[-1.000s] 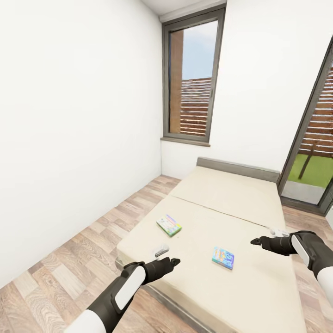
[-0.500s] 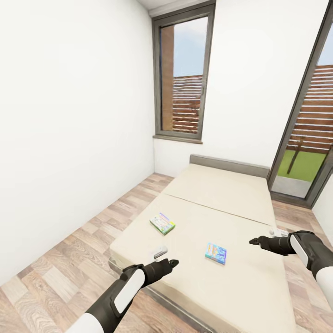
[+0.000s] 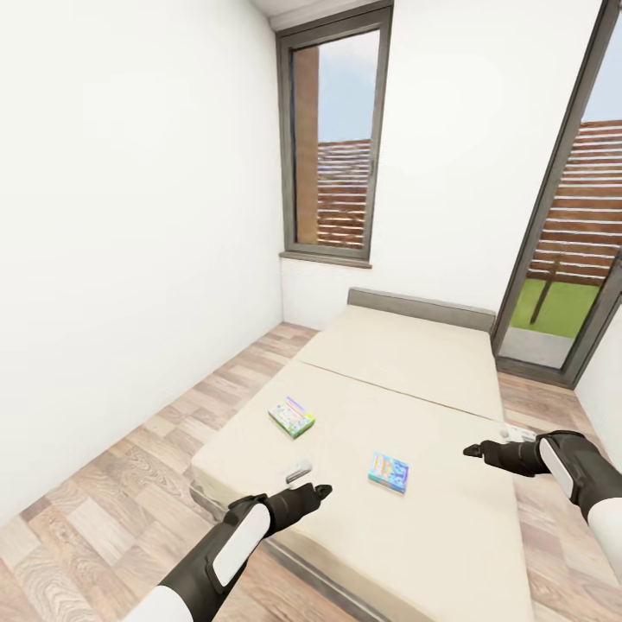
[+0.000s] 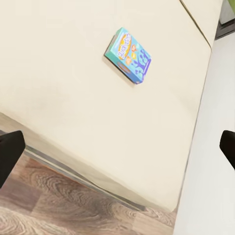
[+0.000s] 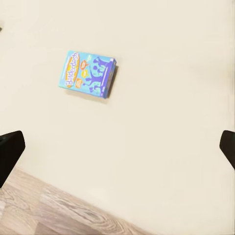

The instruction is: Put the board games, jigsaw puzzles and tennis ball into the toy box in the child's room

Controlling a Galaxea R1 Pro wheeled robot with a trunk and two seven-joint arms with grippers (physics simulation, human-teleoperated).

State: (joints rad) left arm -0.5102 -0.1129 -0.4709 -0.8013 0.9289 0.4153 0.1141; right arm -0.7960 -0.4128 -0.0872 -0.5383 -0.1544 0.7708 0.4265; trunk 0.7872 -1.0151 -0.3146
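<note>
Both pincers, left (image 3: 324, 490) and right (image 3: 468, 449), spread wide, empty, over the bed (image 3: 432, 536). Blue board game (image 3: 389, 472) and green-edged board game (image 3: 291, 417) lie flat, apart.

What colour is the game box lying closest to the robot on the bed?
The flat rectangular game box is light blue with darker blue figures and orange lettering. It shows best in the right wrist view.

Daylight through a tall grey-framed window (image 3: 333, 147) falls on white walls (image 3: 130, 216), wood-plank floor (image 3: 112, 501) and a low beige bed (image 3: 406, 371).
</note>
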